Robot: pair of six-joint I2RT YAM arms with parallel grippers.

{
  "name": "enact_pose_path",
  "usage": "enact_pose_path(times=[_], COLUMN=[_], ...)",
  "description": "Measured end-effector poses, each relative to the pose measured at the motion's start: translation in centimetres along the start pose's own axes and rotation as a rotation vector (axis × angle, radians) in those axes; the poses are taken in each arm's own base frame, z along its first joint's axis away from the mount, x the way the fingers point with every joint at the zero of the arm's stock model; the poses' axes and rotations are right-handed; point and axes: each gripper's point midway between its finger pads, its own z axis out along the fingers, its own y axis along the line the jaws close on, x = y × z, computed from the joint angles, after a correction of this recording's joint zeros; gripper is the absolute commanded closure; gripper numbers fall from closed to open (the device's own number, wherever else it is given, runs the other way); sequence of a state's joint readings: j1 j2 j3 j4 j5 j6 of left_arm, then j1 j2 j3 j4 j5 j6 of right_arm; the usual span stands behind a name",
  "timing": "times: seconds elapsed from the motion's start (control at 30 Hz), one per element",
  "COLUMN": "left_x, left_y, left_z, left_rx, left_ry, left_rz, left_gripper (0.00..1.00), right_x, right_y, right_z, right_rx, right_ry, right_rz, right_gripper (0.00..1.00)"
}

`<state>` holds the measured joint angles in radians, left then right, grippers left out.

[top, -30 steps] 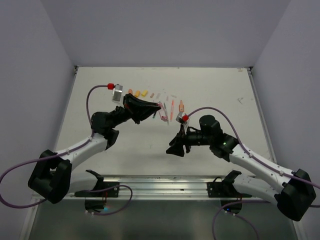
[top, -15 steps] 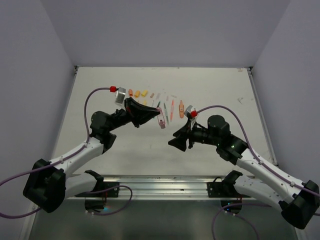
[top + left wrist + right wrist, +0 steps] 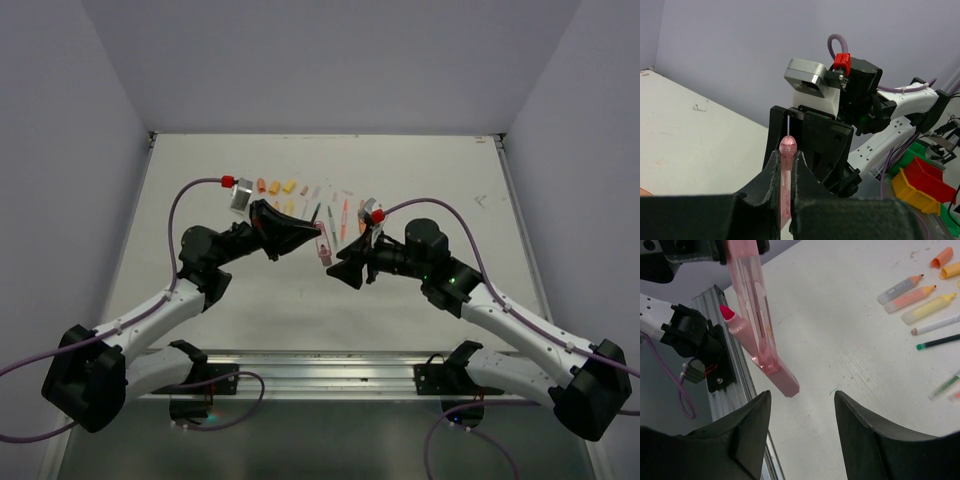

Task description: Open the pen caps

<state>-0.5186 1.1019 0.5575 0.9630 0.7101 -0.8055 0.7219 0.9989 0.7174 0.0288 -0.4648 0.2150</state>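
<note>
Pink pen (image 3: 760, 330): top end cut off by frame edge in right wrist view; lower body hanging free below left gripper (image 3: 786, 155) fingers. Row of pens (image 3: 289, 186) overhead: too small to tell caps

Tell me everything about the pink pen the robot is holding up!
The pink pen is long, flat-sided and see-through, like clear pink plastic. A bright pink tip pokes out beside it. The left pincer is shut on it near one end, so it hangs slanted above the table. Its other end points between the open fingers of the right pincer, which does not seem to touch it.
</note>
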Motion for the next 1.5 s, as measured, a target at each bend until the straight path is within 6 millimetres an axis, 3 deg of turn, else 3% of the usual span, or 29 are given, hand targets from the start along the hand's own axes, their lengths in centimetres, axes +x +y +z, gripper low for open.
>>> enact_pose_path(times=[0.23,0.47,0.7,0.8,1.03,1.5], left_x=[0.1,0.2,0.1,0.1,0.3,0.7], left_y=[-0.2,-0.3,-0.2,-0.1,-0.1,-0.6], left_z=[-0.1,-0.1,0.0,0.0,0.1,0.0], left_rx=[0.003,0.002,0.000,0.001,0.008,0.014], left_ry=[-0.003,-0.003,-0.011,-0.013,-0.006,0.018], left_rz=[-0.045,-0.068,-0.086,-0.097,-0.139,-0.200], left_gripper=[1.00,1.00,1.00,1.00,1.00,1.00], right_x=[-1.5,-1.3,-1.2,-1.2,-1.3,-2.2], right_y=[0.6,1.3,1.8,2.0,2.1,3.1], right_z=[0.4,0.6,0.5,0.5,0.4,-0.3], right_rx=[-0.043,-0.089,-0.120,-0.127,-0.134,-0.183], right_ry=[-0.046,-0.036,-0.030,-0.028,-0.034,-0.062], right_rz=[-0.034,-0.037,-0.042,-0.042,-0.061,-0.141], right_gripper=[0.51,0.67,0.78,0.76,0.54,0.61])
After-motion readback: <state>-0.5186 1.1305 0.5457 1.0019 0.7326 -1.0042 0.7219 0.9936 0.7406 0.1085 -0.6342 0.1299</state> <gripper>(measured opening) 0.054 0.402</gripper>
